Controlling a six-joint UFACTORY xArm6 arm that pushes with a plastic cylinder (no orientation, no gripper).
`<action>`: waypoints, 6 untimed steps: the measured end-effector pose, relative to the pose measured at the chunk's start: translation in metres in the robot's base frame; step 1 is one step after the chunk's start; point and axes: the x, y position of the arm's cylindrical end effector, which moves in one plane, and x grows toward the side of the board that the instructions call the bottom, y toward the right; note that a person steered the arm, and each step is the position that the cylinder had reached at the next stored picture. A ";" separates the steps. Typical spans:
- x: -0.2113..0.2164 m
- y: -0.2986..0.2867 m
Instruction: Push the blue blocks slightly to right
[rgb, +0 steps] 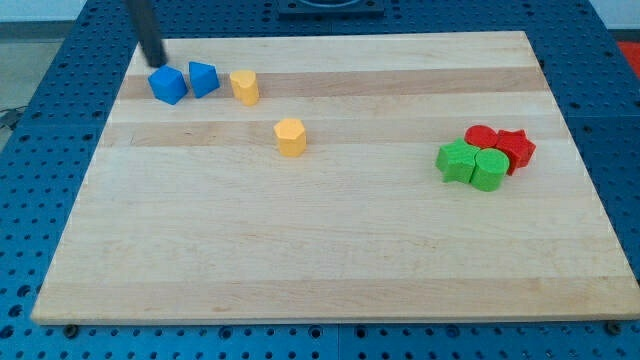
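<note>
Now my tip (155, 63) is seen just above-left of blue cube (168, 85), w/ blue block (203, 79) just beside it, top left of board (320, 250); no fingers fitted, nothing gripped

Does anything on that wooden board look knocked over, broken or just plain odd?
Nothing stands out. My tip sits just above-left of the two blue blocks; two yellow blocks and the green and red cluster look intact.

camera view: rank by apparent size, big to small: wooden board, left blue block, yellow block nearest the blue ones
1. wooden board
2. left blue block
3. yellow block, a little smaller; both sit about equally far up the view, so distance barely skews it.
</note>
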 end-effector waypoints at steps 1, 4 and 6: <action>0.011 -0.021; 0.025 0.027; 0.026 0.061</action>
